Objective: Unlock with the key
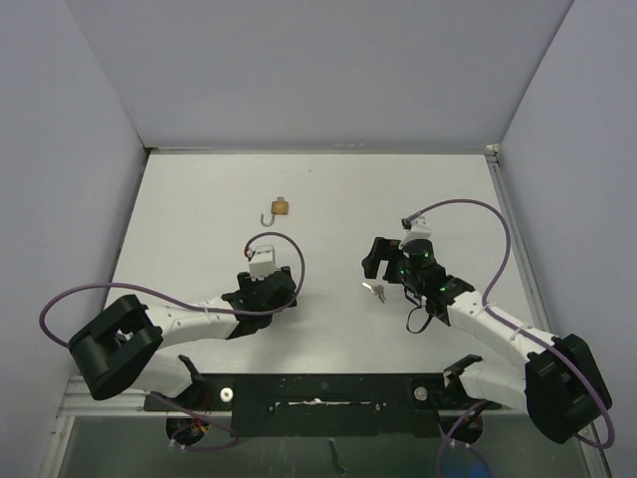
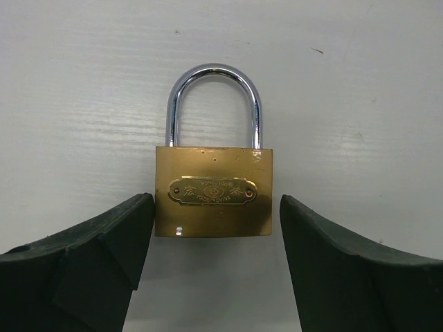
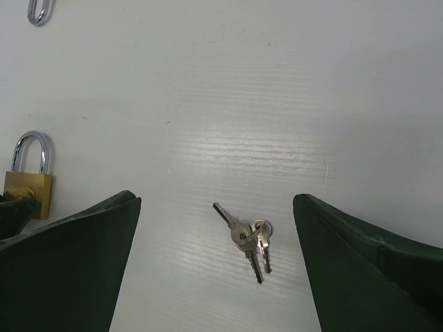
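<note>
A brass padlock (image 2: 213, 190) with a closed chrome shackle lies flat on the white table. My left gripper (image 2: 216, 200) is open, one finger on each side of the lock body with small gaps, not touching it. In the top view my left gripper (image 1: 267, 289) hides this lock. It also shows in the right wrist view (image 3: 28, 187). Three silver keys on a ring (image 3: 249, 238) lie on the table between the fingers of my open right gripper (image 3: 216, 200), untouched. In the top view the keys (image 1: 375, 290) lie just beside my right gripper (image 1: 386, 271).
A second brass padlock (image 1: 282, 207) lies farther back on the table, its shackle (image 1: 267, 217) hanging out to the left. That shackle's tip shows in the right wrist view (image 3: 38, 10). Grey walls close in the table on three sides.
</note>
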`<state>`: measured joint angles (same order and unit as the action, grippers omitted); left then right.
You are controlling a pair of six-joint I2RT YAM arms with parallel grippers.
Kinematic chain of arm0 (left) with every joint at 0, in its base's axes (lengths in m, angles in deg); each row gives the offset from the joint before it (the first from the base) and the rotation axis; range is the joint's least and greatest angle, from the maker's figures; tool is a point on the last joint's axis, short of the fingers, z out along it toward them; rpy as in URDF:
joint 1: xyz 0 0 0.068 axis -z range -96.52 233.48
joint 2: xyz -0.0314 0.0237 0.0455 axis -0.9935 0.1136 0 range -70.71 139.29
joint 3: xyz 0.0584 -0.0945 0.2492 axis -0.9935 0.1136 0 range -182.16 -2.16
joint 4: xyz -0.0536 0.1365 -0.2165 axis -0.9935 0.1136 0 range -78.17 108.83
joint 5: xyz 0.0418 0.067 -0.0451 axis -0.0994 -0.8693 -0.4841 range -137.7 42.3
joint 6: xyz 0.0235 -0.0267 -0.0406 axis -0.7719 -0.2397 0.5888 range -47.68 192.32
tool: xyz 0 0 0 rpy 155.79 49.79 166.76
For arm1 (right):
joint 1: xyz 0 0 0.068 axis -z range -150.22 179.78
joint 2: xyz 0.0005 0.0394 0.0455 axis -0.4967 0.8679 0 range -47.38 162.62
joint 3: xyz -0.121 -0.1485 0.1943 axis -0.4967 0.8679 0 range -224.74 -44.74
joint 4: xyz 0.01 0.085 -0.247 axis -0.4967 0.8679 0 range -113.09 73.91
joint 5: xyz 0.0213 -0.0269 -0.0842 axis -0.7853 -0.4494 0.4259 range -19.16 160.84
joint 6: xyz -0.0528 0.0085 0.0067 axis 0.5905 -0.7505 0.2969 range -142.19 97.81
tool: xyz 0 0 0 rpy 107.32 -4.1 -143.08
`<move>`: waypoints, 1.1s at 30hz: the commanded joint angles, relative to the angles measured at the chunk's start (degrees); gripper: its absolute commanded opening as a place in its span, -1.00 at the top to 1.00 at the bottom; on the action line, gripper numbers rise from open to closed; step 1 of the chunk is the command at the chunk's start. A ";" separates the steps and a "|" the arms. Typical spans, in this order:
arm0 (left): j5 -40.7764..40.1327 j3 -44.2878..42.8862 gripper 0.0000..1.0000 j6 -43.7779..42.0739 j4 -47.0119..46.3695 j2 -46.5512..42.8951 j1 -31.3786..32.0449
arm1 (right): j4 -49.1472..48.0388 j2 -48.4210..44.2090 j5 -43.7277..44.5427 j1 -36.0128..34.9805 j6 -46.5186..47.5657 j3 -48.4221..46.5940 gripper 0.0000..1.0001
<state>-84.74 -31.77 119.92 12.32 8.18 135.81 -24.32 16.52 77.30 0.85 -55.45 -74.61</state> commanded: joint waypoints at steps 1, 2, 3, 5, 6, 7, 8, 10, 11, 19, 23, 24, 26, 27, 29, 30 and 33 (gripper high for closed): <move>1.39 -1.59 -0.43 1.43 0.11 -1.31 -0.19 | -1.82 -2.05 0.43 -0.27 0.65 -1.73 -0.95; 1.85 -1.59 -0.43 1.45 -0.02 -1.55 -0.15 | -1.90 -2.22 0.47 -0.29 0.65 -1.62 -0.95; 2.40 -1.66 -0.43 1.53 -0.28 -1.75 -0.10 | -1.97 -2.35 0.48 -0.30 0.65 -1.45 -0.95; 3.99 -1.69 -0.43 1.60 -1.32 -1.90 0.16 | -2.10 -2.40 0.42 -0.30 0.49 -1.27 -0.95; 4.81 -1.68 -0.43 1.69 -2.13 -1.86 0.40 | -2.23 -2.41 0.40 -0.30 0.40 -1.18 -0.95; 5.52 -1.68 -0.43 1.75 -3.09 -1.63 0.66 | -2.32 -2.47 0.40 -0.26 0.32 -1.16 -0.95; 6.05 -1.73 -0.43 1.80 -4.26 -1.38 0.97 | -2.29 -2.49 0.40 -0.32 0.23 -1.11 -0.95; 6.49 -2.09 -0.43 1.57 -6.31 -0.71 1.75 | -2.47 -2.66 0.40 -0.33 0.21 -0.91 -0.95; 6.64 -2.43 -0.43 1.48 -7.15 -0.33 2.06 | -2.61 -2.71 0.40 -0.27 0.21 -0.83 -0.95; 7.79 -4.20 -0.43 0.82 -9.97 1.60 3.06 | -2.01 -3.59 0.81 -0.30 0.03 -0.04 -0.95; 8.13 -3.61 -0.43 0.74 -11.18 1.49 3.12 | -1.61 -3.76 1.23 -0.28 -0.05 0.07 -0.95; 8.04 -3.55 -0.43 0.79 -11.13 1.33 3.12 | -1.52 -3.86 1.27 -0.28 -0.05 0.07 -0.95; 8.03 -3.38 -0.43 0.92 -11.12 0.47 3.12 | -1.38 -4.02 1.34 -0.18 -0.06 0.07 -0.95; 7.85 -3.28 -0.43 0.86 -11.17 -0.24 3.19 | -1.16 -4.04 1.59 -0.17 -0.14 0.03 -0.95; 6.99 -3.41 -0.43 0.29 -11.20 -2.17 3.36 | 0.27 -3.75 2.52 -0.16 -0.71 -0.50 -0.95; 6.44 -3.60 -0.43 -0.47 -11.17 -3.43 3.38 | 1.39 -3.26 3.13 -0.19 -1.08 -0.99 -0.95; 4.86 -4.78 -0.43 -3.35 -10.18 -6.35 3.39 | 7.06 -0.96 5.09 -0.17 -2.06 -3.55 -0.96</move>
<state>-77.20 -33.82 119.57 4.63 7.37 138.90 -22.42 14.07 78.61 0.85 -56.15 -74.58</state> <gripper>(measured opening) 0.714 0.976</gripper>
